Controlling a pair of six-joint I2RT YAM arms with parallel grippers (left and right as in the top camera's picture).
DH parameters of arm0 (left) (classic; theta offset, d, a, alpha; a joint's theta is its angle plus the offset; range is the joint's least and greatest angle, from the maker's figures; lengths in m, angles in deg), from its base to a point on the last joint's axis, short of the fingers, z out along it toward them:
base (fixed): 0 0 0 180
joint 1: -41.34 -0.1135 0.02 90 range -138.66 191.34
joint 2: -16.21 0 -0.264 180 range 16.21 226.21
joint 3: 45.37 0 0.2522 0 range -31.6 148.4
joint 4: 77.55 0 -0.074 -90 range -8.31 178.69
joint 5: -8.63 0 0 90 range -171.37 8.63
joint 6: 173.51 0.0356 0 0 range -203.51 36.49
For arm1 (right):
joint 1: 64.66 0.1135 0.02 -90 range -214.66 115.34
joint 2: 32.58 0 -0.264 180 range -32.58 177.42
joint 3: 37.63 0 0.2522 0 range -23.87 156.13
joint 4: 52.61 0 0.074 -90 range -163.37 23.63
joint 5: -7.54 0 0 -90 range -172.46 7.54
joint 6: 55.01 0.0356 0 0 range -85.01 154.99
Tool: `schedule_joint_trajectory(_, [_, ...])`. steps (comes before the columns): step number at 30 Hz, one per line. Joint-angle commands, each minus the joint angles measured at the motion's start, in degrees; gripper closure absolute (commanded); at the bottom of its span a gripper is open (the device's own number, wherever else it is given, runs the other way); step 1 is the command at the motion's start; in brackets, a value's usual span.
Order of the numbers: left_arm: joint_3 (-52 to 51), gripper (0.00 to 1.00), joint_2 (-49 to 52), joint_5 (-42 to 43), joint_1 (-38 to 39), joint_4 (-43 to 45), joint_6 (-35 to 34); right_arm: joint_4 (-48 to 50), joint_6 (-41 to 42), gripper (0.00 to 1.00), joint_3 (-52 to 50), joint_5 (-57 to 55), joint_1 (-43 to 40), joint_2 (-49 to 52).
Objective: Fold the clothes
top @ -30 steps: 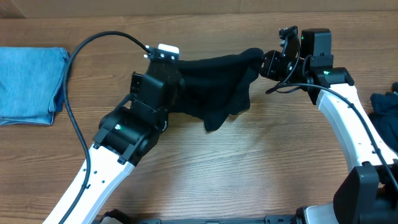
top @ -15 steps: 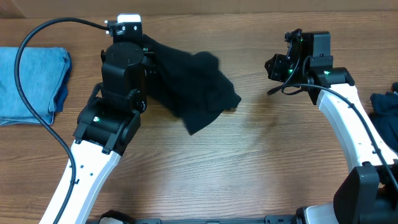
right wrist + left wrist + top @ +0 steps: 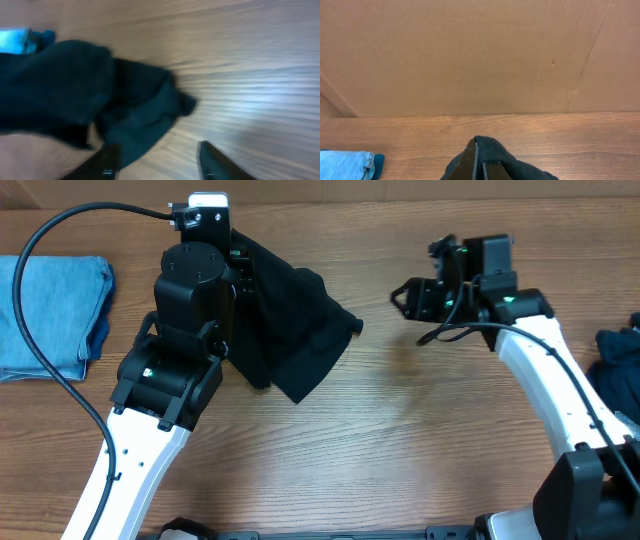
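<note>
The left gripper [image 3: 480, 155] is pinched tight on a bunched edge of the black garment [image 3: 300, 340], which trails crumpled onto the far left-centre of the table [image 3: 420, 440]. The right gripper [image 3: 404, 297] is spread wide and empty, apart to the right. The step looks like spreading the garment flat; next the right gripper needs a free corner. No writing is legible.

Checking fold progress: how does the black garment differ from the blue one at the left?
The black garment is bunched and pinched in the left gripper; the blue garment lies folded flat, untouched. The black garment is near the middle of the table, the blue garment at its left edge. Both are plain single-colour cloth.
</note>
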Motion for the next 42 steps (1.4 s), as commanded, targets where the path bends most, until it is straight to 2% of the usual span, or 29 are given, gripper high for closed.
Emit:
schedule_joint_trajectory(1, [2.32, 0.96, -1.51, 1.05, -0.20, 0.70, -1.05, 0.98, -0.61, 0.32, 0.76, 3.06, 5.62, -1.20])
schedule_joint_trajectory(7, [3.19, 0.96, -1.51, 1.81, -0.20, 2.47, -1.05, 2.54, -0.59, 0.20, 0.76, -9.38, 16.11, -0.94])
schedule_joint_trajectory(16, [7.26, 0.96, -1.51, 2.58, -0.09, 1.92, -1.05, 6.14, 0.70, 0.22, 0.76, -9.97, 22.77, 1.36])
schedule_joint_trajectory(22, [11.39, 0.96, -1.51, 3.04, -0.11, 1.90, -0.59, 8.66, 0.74, 0.21, 0.76, -10.14, 23.67, 2.49])
schedule_joint_trajectory(26, [14.45, 0.96, -1.51, 3.06, -0.11, 1.36, -0.57, 8.92, 0.74, 0.16, 0.74, -13.66, 23.67, 4.98])
schedule_joint_trajectory(31, [17.57, 0.96, -1.51, 3.06, -0.11, 0.00, -0.04, 10.19, 0.72, 0.04, 0.74, -19.15, 23.61, 8.70])
schedule_joint_trajectory(42, [19.23, 0.96, -1.51, 3.06, -0.09, -1.03, 0.26, 12.33, 1.53, 0.04, 0.72, -18.86, 23.52, 10.05])
